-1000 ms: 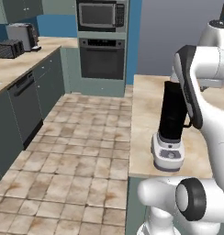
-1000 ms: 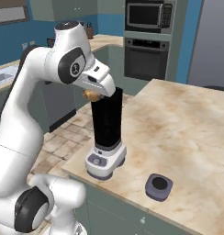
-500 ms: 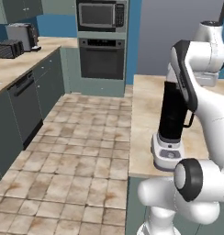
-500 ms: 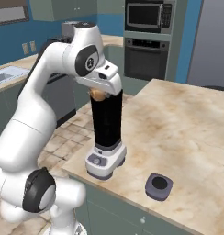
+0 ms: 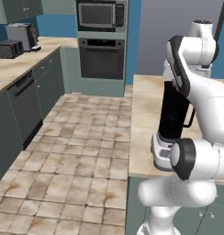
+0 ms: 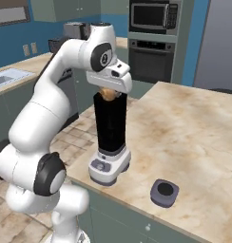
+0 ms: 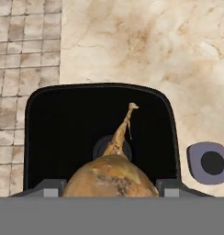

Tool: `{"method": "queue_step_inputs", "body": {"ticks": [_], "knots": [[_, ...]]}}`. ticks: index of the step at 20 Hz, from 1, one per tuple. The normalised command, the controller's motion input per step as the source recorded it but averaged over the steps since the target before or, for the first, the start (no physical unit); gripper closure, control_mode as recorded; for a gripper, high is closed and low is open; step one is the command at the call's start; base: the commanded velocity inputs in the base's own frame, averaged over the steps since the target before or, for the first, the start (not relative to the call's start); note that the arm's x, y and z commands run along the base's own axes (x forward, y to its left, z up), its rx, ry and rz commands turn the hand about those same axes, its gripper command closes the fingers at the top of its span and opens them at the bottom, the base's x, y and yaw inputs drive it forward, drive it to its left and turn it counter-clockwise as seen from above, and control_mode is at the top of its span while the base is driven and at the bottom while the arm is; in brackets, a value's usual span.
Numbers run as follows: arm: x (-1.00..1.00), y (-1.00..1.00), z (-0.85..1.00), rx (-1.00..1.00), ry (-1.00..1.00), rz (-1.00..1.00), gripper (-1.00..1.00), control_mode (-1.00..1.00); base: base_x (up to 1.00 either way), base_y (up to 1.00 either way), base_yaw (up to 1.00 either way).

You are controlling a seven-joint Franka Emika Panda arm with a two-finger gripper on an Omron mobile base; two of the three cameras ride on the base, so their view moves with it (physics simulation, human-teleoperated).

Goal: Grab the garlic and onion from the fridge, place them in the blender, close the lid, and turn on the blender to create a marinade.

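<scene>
gripper (image 7: 109, 186) jaws clamped on onion (image 7: 110, 176) directly above open blender (image 7: 101, 133) jar

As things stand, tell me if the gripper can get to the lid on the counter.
Probably not yet: the gripper is shut on the onion over the open blender. Otherwise the way looks free; the lid lies uncovered on the counter beside the blender.
</scene>
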Motion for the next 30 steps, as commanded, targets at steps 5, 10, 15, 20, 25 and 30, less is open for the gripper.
{"method": "queue_step_inputs", "body": {"ticks": [5,10,15,20,25,30], "knots": [[0.29,-0.01,-0.81,0.00,0.00,0.00,1.00,-1.00,0.00,0.00,0.00],[0.02,-0.01,-0.67,0.00,0.02,0.00,1.00,-1.00,0.00,0.00,0.00],[0.02,0.00,-0.54,0.00,0.06,0.00,-1.00,-1.00,0.00,0.00,0.00],[0.00,0.00,-0.08,0.01,0.01,0.00,-1.00,-1.00,0.00,0.00,0.00],[-0.01,0.00,0.02,0.01,0.00,0.00,-1.00,-1.00,0.00,0.00,0.00],[-0.47,0.00,0.39,0.00,-0.10,0.00,-1.00,-1.00,0.00,0.00,0.00]]}}
